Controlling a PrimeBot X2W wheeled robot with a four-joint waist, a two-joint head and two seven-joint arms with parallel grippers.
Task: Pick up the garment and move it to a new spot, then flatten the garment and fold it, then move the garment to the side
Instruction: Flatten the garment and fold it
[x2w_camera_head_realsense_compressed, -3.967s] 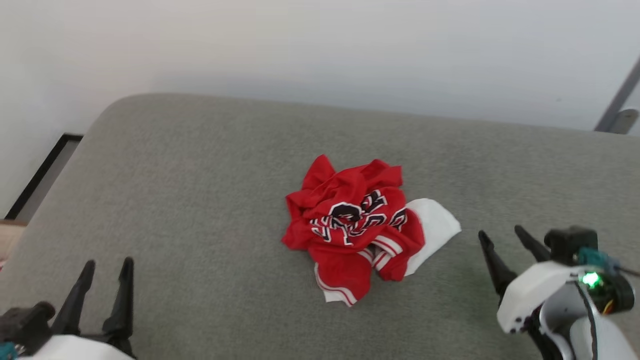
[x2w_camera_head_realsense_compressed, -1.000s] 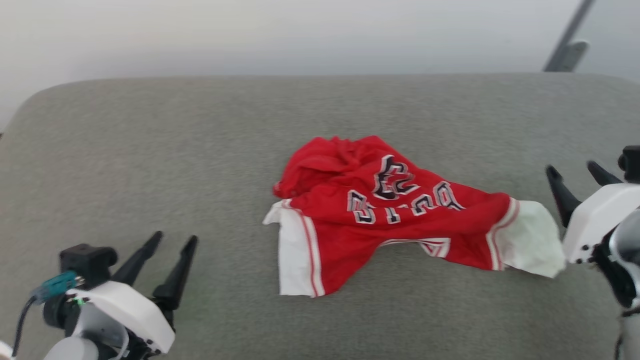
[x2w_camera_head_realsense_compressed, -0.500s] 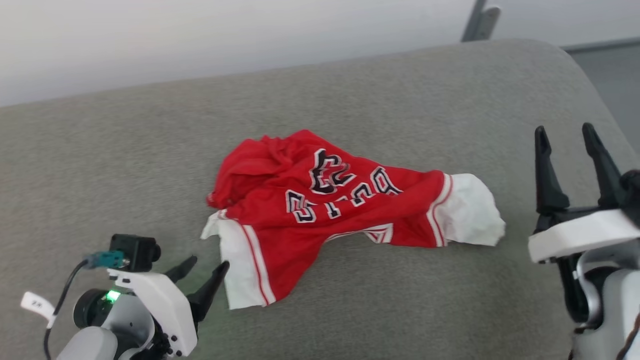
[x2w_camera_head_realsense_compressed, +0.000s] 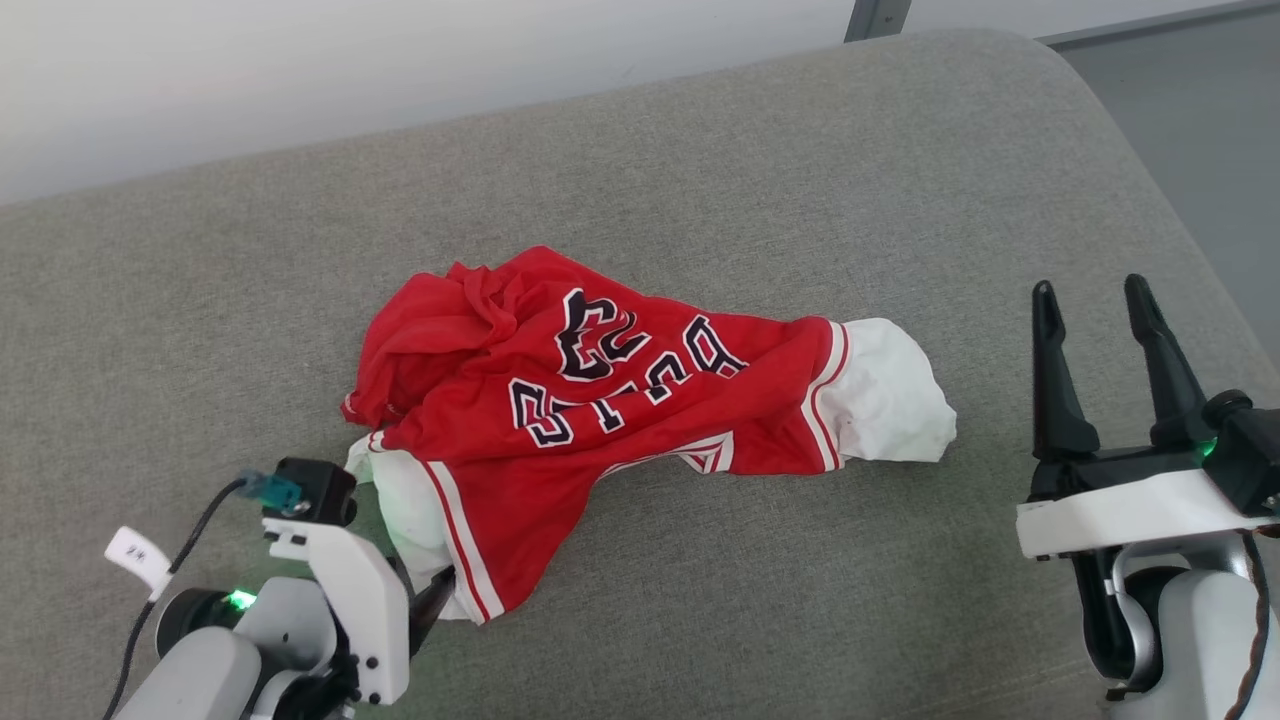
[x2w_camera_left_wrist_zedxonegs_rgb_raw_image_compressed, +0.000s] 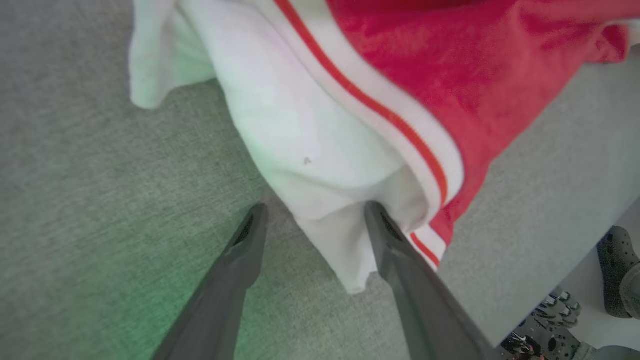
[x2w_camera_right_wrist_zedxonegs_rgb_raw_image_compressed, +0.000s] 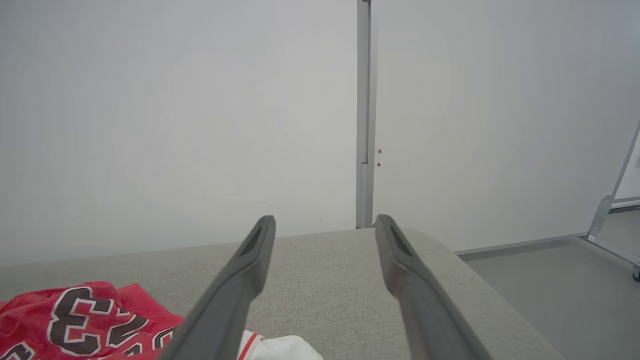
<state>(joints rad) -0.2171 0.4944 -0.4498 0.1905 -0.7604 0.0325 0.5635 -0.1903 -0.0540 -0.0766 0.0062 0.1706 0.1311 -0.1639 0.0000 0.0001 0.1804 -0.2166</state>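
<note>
This looks like a bare test room or lab: plain white wall panels (x2w_camera_right_wrist_zedxonegs_rgb_raw_image_compressed: 175, 100) joined by a metal post (x2w_camera_right_wrist_zedxonegs_rgb_raw_image_compressed: 364, 125), a smooth grey floor (x2w_camera_right_wrist_zedxonegs_rgb_raw_image_compressed: 550, 280) and a wheeled metal frame (x2w_camera_right_wrist_zedxonegs_rgb_raw_image_compressed: 607, 220) at the side. The work surface is a grey upholstered pad (x2w_camera_head_realsense_compressed: 700, 150), with shoes (x2w_camera_left_wrist_zedxonegs_rgb_raw_image_compressed: 617, 270) on the floor beside it.

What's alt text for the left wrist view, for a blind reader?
The left gripper, its two dark fingers open, points at the white sleeve of a red garment with striped trim, lying on a grey cushion. The sleeve's edge sits between the fingers.
</note>
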